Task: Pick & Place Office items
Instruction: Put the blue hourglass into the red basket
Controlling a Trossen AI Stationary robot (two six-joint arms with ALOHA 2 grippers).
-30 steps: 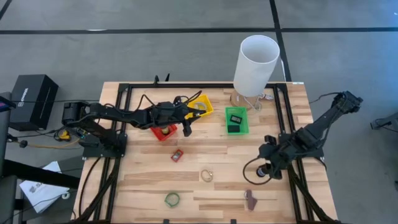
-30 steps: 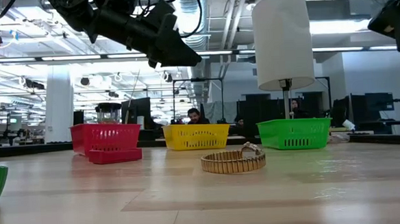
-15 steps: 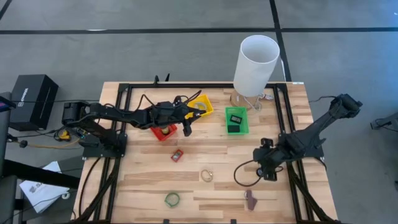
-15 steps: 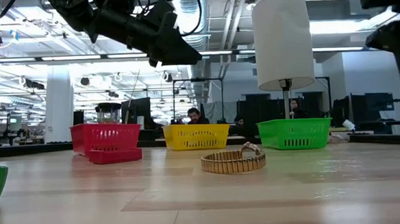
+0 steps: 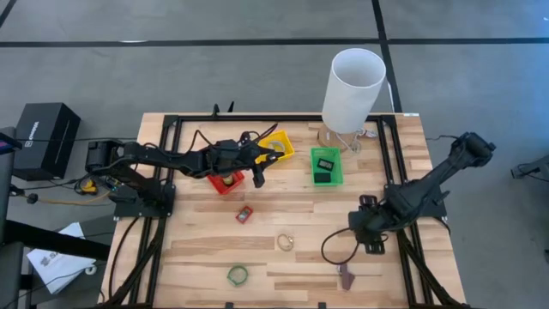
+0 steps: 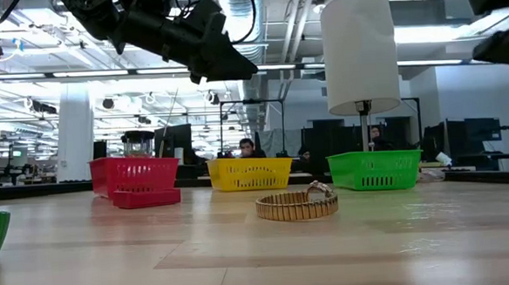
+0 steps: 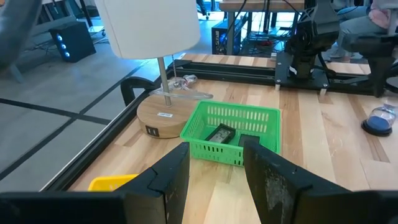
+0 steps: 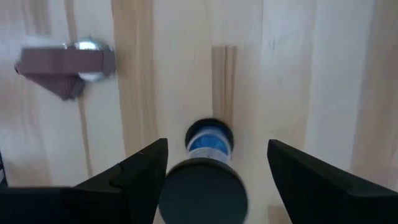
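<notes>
We are counting 3 plastic bins along the 12 o'clock side of the table [image 5: 197, 249]: 1 red bin [image 5: 225, 184], 1 yellow bin [image 5: 282, 148] and 1 green bin [image 5: 327, 168]. We are seeing 2 dark rectangular pieces [image 5: 325, 161] lying in the green bin. We are finding 2 loops on the wood: 1 gold band [image 5: 285, 242] near the centre and 1 green ring [image 5: 238, 275] toward 7 o'clock. We are also counting 1 red block [image 5: 244, 215], 1 brown clip [image 5: 346, 275] toward 5 o'clock, 1 black-topped clear bottle, and 1 tall white cylinder [image 5: 352, 77] at 1 o'clock.
</notes>
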